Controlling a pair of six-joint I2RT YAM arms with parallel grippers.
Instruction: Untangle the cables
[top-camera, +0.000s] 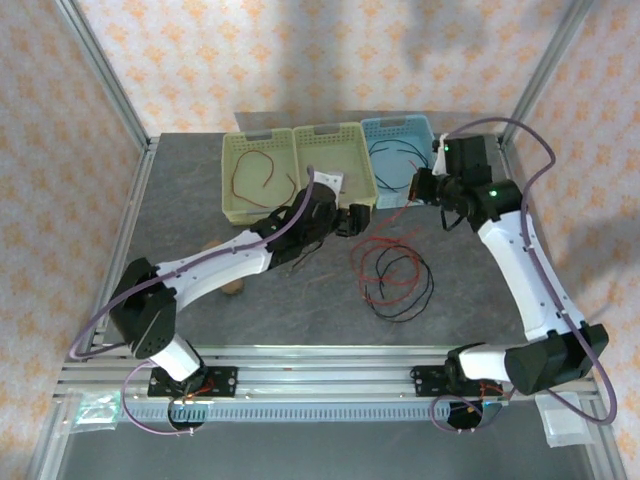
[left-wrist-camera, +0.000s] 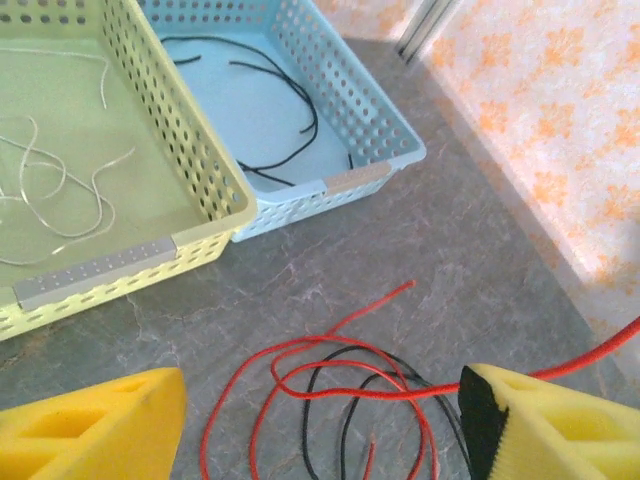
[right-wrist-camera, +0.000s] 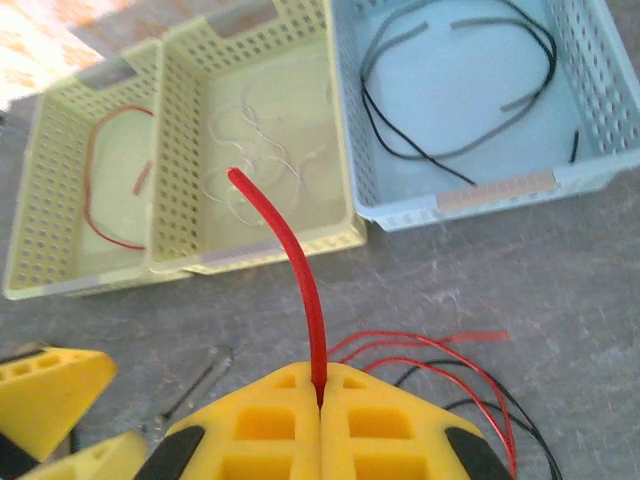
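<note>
Sorting looks well under way, with one knot left. Three baskets stand in a row at twelve o'clock on the table (top-camera: 200, 240). The left green basket (top-camera: 228, 180) holds one red wire (top-camera: 255, 172). The middle yellow basket (left-wrist-camera: 190, 150) holds thin whitish wire (left-wrist-camera: 60, 190). The blue basket (right-wrist-camera: 345, 120) holds the black wires (right-wrist-camera: 450, 150). Each of these lies loose and apart from the others, so they count as done.

What is left is the tangle (top-camera: 395, 275), lying at about four o'clock from the table's middle: red and black loops crossing one another flat on the surface.

The right gripper (right-wrist-camera: 320, 395) is closed tight on one end of a red cable (right-wrist-camera: 290, 250), whose free tip stands up toward twelve o'clock in its wrist view. The left gripper (left-wrist-camera: 320, 430) hangs over the tangle with its jaws spread wide and nothing between them. A red strand (left-wrist-camera: 350, 395) runs across toward its finger at three o'clock, and I cannot tell whether it touches.

By my reckoning this red cable has yet to be drawn free of the black loops and dropped in a basket, and the black after it
</note>
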